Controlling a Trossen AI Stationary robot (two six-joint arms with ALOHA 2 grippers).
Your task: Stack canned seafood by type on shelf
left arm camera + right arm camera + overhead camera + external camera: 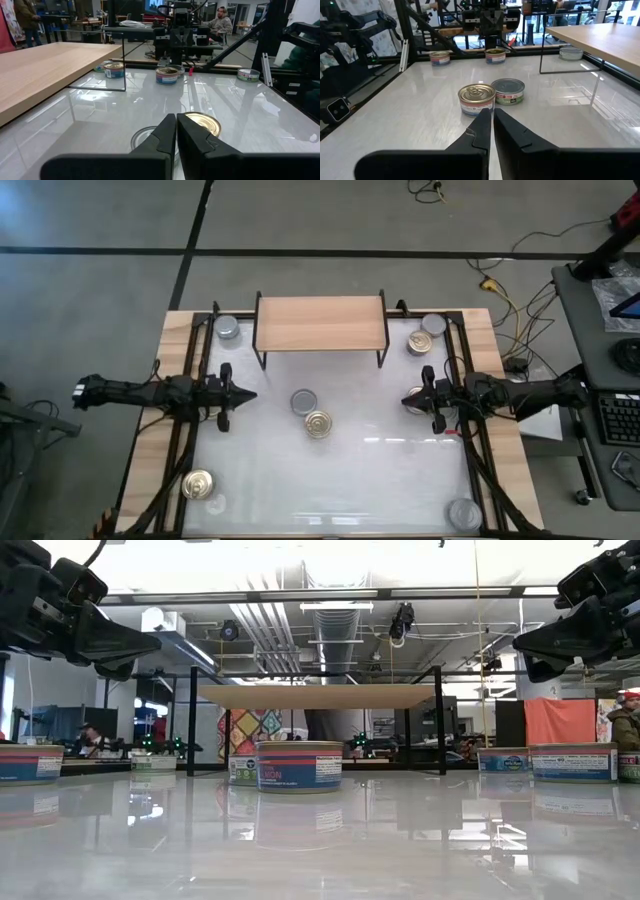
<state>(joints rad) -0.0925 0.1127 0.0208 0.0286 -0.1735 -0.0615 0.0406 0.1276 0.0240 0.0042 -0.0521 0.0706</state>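
you have nothing stacked yet — the shelf point(320, 323), upper centre of the high view, shows a bare wooden top; every tin sits on the white table point(380, 480) around it.

the arms come next in size; the left gripper point(243, 395) at centre left and the right gripper point(409, 399) at centre right both hover with fingers pressed together, holding nothing.

then the cans — a silver-lidded tin point(304, 401) and a gold-lidded tin point(318, 423) sit touching or nearly so at mid-frame, between the two grippers; a silver one point(228, 328) lies at the shelf's left end; two more point(426, 332) at its right end, one gold, one silver; a gold one point(198, 484) lower left; a silver one point(463, 513) lower right.

by my reading, you have all the sorting and stacking left to do.
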